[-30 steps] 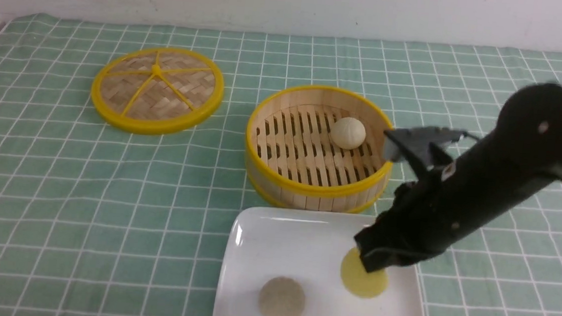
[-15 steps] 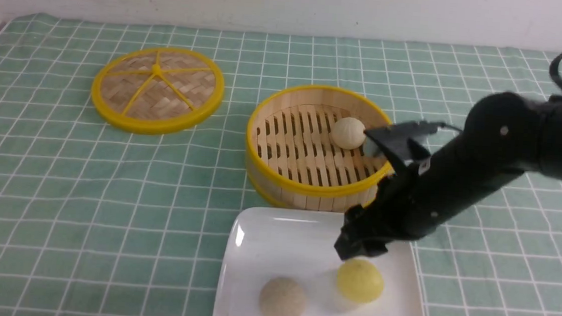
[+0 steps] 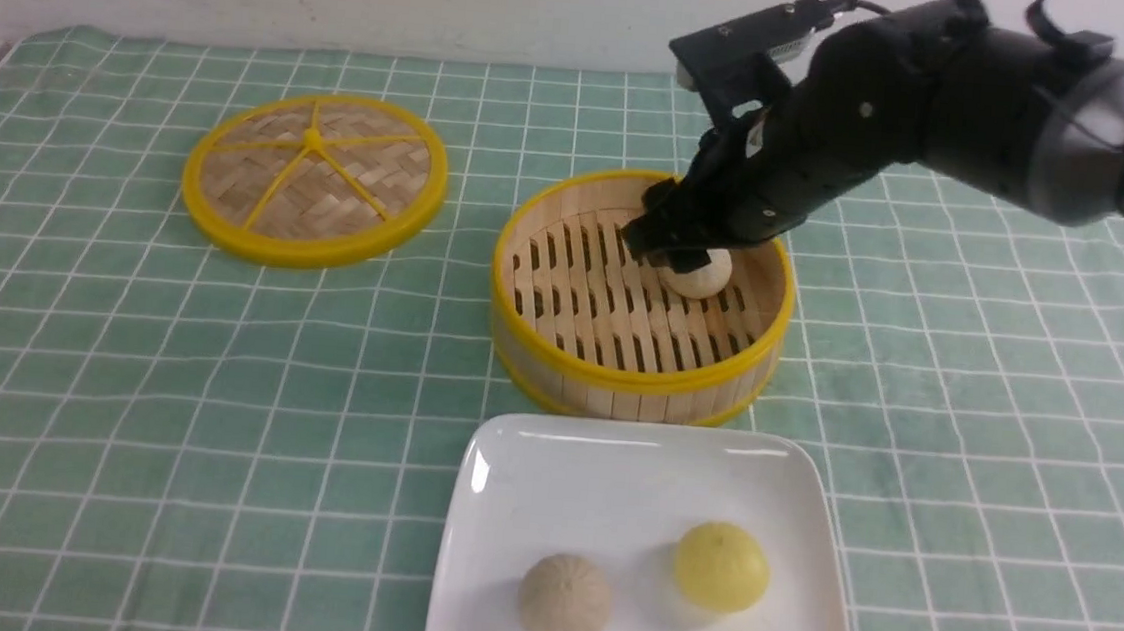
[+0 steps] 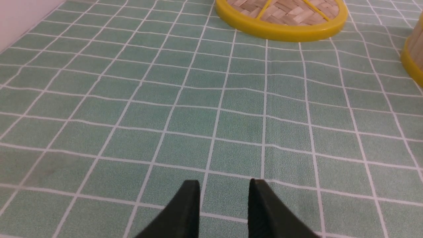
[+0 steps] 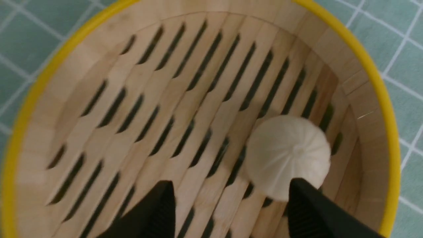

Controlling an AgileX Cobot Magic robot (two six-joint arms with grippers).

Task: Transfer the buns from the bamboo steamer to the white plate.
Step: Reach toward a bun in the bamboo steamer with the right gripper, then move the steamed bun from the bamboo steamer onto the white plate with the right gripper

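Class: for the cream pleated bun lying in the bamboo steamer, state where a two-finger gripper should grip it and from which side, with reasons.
Grip the cream bun across its widest middle, coming down from above. Its round dome sits close to the bamboo steamer wall, which likely blocks sideways approach; the open right gripper should centre over it.

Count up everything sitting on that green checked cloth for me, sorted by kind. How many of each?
Steamer basket: 1
White plate: 1
Woven lid: 1
Buns: 3 (cream bun in the basket; yellow bun and tan bun on the plate)
Total: 6
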